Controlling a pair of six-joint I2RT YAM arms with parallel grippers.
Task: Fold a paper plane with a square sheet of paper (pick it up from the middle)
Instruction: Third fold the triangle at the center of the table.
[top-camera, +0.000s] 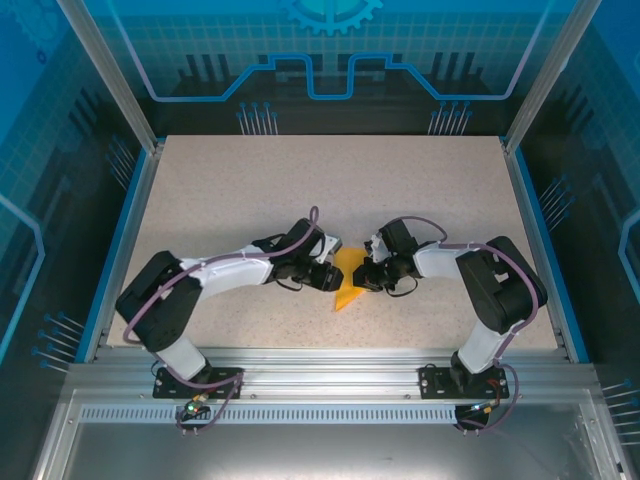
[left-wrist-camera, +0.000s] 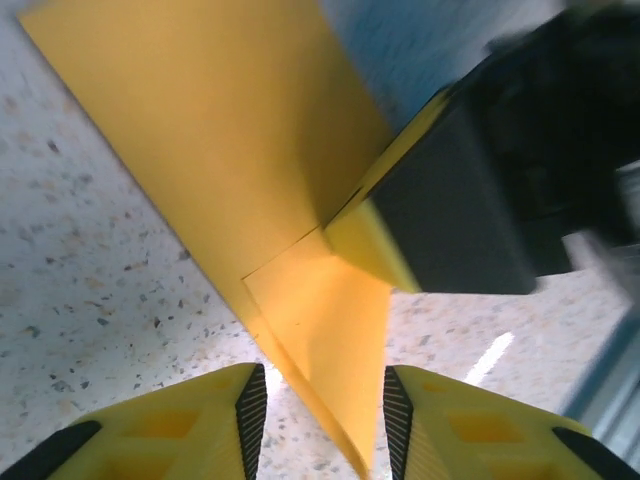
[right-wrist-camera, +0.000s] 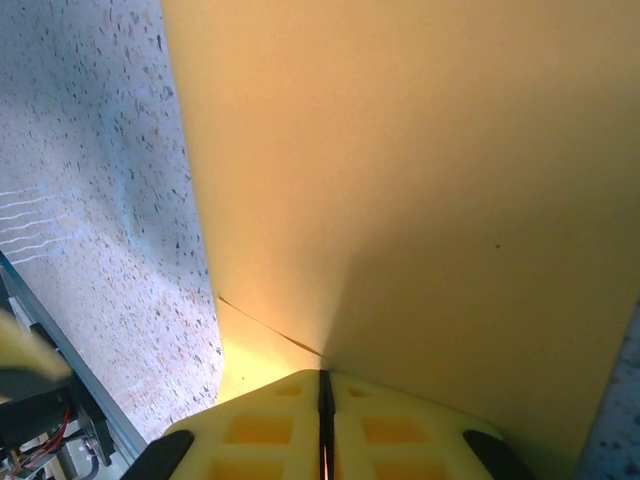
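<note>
The orange-yellow paper (top-camera: 347, 281) is a creased, pointed shape between the two arms at the table's middle. My right gripper (top-camera: 372, 273) is shut on its right side; in the right wrist view the jaws meet with the paper (right-wrist-camera: 420, 180) spreading out from them. My left gripper (top-camera: 333, 272) stands open at the paper's left edge. In the left wrist view the folded, pointed end of the paper (left-wrist-camera: 320, 330) hangs between the open fingers (left-wrist-camera: 250, 415), touching neither pad. The right gripper (left-wrist-camera: 455, 215) shows there as a dark block pinching the sheet.
The speckled table (top-camera: 250, 200) has free room behind and to both sides. An aluminium rail (top-camera: 330, 362) runs along the near edge, and blue side walls (top-camera: 118, 240) border the table.
</note>
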